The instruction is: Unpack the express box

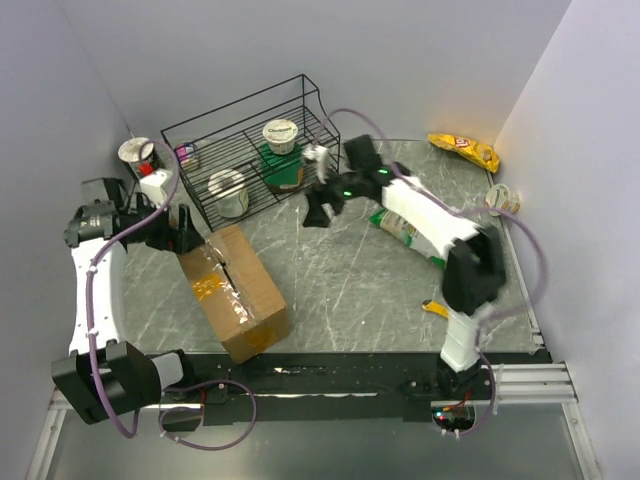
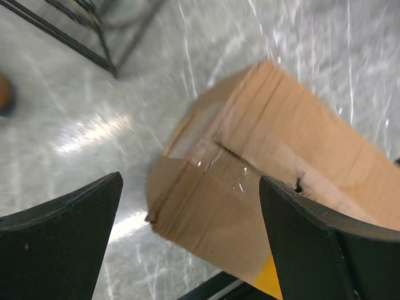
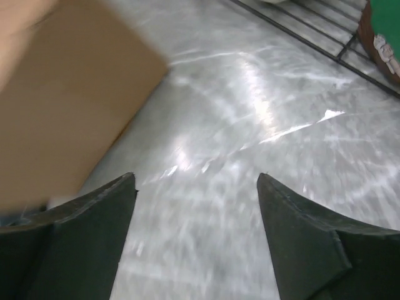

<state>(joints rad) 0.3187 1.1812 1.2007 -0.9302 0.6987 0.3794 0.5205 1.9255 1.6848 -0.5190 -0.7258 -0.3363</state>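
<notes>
Overhead, the box (image 1: 240,290) lies on the marble table (image 1: 340,280) left of centre in the frame, set at a slant, its lower end near the table's bottom edge. Clear tape covers its top seam, where a dark slit shows, and a yellow-orange label (image 1: 208,288) sits on its left side. The left gripper (image 1: 185,232) hangs at the box's upper-left end with its jaws spread wide; in its wrist view the taped end of the box fills the space between and beyond the two black fingers (image 2: 69,231), though blur hides whether either one touches the cardboard. The right gripper (image 1: 322,205) hovers above centre of the frame, just right of the wire rack (image 1: 250,150) and apart from the box, its jaws also wide and holding nothing; its wrist view shows bare table between the fingers, with the box at upper left. The rack stands at upper centre and holds a lidded cup (image 1: 281,135), a second cup (image 1: 228,192) and a green-topped tub (image 1: 283,172). A yellow bag (image 1: 463,150) lies at upper right, and a green-and-white pack (image 1: 395,225) is partly hidden under the right arm.
</notes>
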